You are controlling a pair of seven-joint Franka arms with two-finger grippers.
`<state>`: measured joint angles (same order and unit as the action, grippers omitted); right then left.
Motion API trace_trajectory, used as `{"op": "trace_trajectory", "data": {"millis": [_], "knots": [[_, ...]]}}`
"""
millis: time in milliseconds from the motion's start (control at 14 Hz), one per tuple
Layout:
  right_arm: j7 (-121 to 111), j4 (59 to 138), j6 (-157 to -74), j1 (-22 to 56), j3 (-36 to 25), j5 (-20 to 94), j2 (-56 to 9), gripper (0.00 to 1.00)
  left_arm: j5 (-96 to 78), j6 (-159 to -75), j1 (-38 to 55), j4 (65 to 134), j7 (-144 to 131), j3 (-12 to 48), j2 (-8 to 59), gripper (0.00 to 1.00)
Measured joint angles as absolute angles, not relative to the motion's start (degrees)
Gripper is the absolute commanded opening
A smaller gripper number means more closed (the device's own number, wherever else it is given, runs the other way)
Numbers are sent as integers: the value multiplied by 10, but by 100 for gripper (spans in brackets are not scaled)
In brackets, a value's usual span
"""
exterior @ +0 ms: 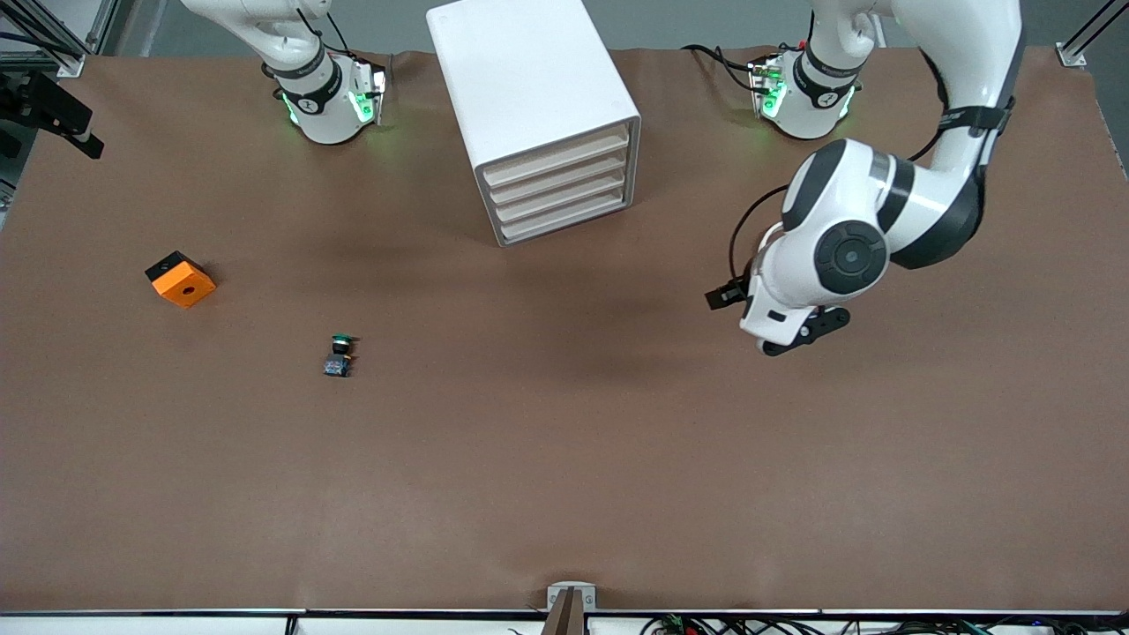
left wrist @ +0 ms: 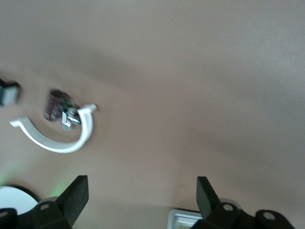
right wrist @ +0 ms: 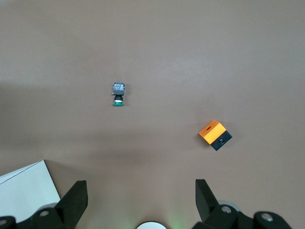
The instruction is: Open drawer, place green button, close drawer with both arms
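The white drawer cabinet [exterior: 538,115] was seen with all its drawers shut, while the button [exterior: 339,355] lay on the table [exterior: 564,459], well apart from the cabinet, nearer the front camera and toward the right arm's end, near an orange square block [exterior: 180,280]. The left gripper [exterior: 798,335] was held over bare table toward the left arm's end with its jaws spread wide and empty, and the right gripper [right wrist: 140,202], likewise wide open and empty, was held high over the table with button and block in its wrist view. Opening a drawer was judged to be the step in hand, best done by bringing the left gripper level with one drawer front, squarely in front of it, and pulling straight out so that the light cabinet would not be dragged or turned.
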<state>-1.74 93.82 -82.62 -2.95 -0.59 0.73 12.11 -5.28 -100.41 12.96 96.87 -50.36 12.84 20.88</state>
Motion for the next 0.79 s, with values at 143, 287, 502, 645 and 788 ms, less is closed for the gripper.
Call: {"op": "trace_trajectory", "data": {"millis": [143,287,502,645,788], "knots": [[-17,938,-826,-29,-6,7,116,100,-67,-1004,130,946,-563,143,235,100],[-17,938,-824,-28,-5,8,105,100,-87,-1004,130,919,-638,158,267,100],[-17,938,-825,-22,-5,8,78,100,-111,-1004,133,881,-739,174,313,100],[-17,938,-825,-17,-5,5,54,100,-113,-1002,142,862,-808,178,341,100],[-18,938,-826,-17,-9,2,18,100,-125,-993,146,849,-881,181,368,100]]}}
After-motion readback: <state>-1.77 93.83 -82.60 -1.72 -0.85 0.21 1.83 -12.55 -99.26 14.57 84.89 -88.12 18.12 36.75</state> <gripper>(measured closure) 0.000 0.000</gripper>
